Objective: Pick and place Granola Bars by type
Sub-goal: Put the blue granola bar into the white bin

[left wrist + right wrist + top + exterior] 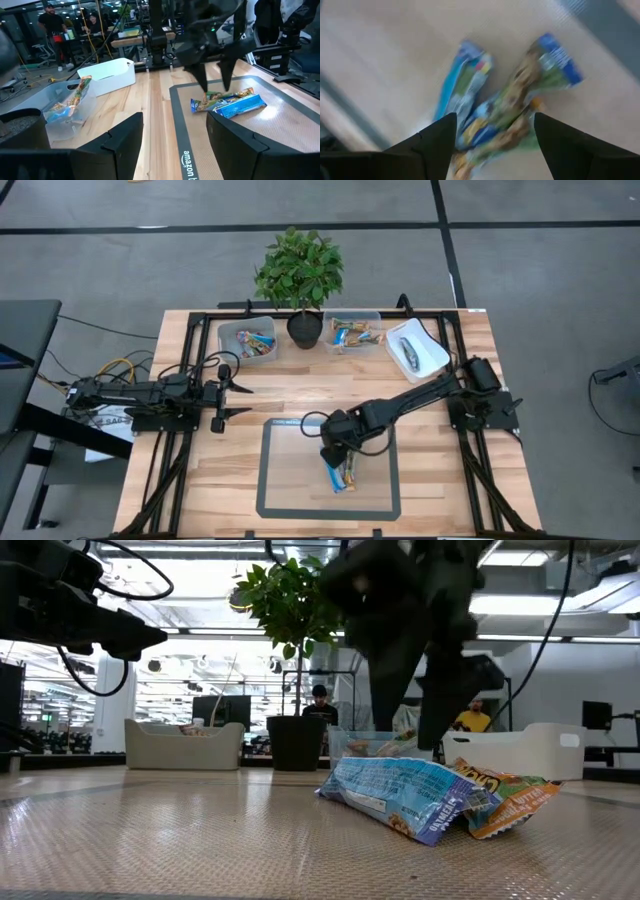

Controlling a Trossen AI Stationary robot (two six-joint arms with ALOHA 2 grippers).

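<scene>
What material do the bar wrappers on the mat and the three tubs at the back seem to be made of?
The granola bars look wrapped in thin glossy plastic film: it crinkles and reflects light. The tubs look like rigid plastic: the clear middle tub shows its contents through the walls, the left tub is opaque grey, and the white tub is opaque and matte.

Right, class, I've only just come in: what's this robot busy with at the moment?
It is sorting granola bars. The right hand, fingers open, hovers over a small pile of bars on the grey-framed mat. Three tubs at the table's far edge already hold bars. The left hand waits open at the table's left side.
</scene>
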